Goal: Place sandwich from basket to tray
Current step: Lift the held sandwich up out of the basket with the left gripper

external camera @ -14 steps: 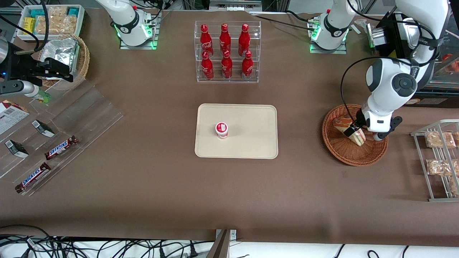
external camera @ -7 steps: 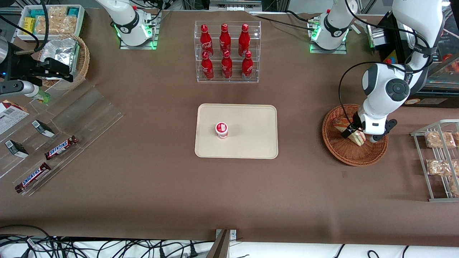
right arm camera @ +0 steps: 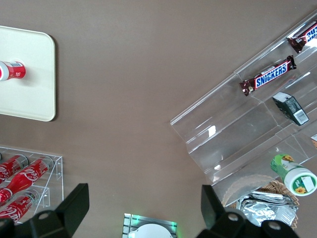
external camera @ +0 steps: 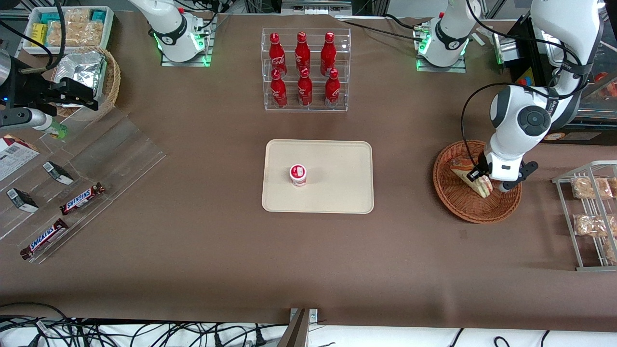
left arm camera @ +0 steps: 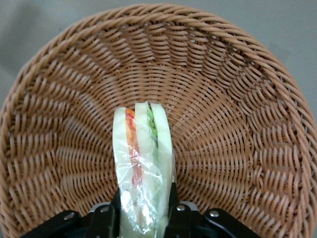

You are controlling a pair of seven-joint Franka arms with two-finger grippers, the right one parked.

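Observation:
The sandwich (external camera: 470, 174), a clear-wrapped white-bread wedge with red and green filling, stands in the reddish-brown wicker basket (external camera: 458, 205) toward the working arm's end of the table. My left gripper (external camera: 479, 178) is down in the basket, shut on the sandwich. In the left wrist view the sandwich (left arm camera: 142, 163) sits squeezed between the two black fingers (left arm camera: 174, 220), over the basket weave (left arm camera: 237, 129). The cream tray (external camera: 337, 193) lies at the table's middle, apart from the basket, and also shows in the right wrist view (right arm camera: 29, 94).
A small red-and-white cup (external camera: 298, 174) stands on the tray. A clear rack of red bottles (external camera: 305, 70) stands farther from the camera than the tray. A wire rack of snack packets (external camera: 590, 212) is beside the basket. Clear shelves with candy bars (external camera: 82, 198) lie toward the parked arm's end.
The gripper shifted slightly within the basket, staying low on the sandwich; the sandwich has tilted a little with it. Nothing else moved.

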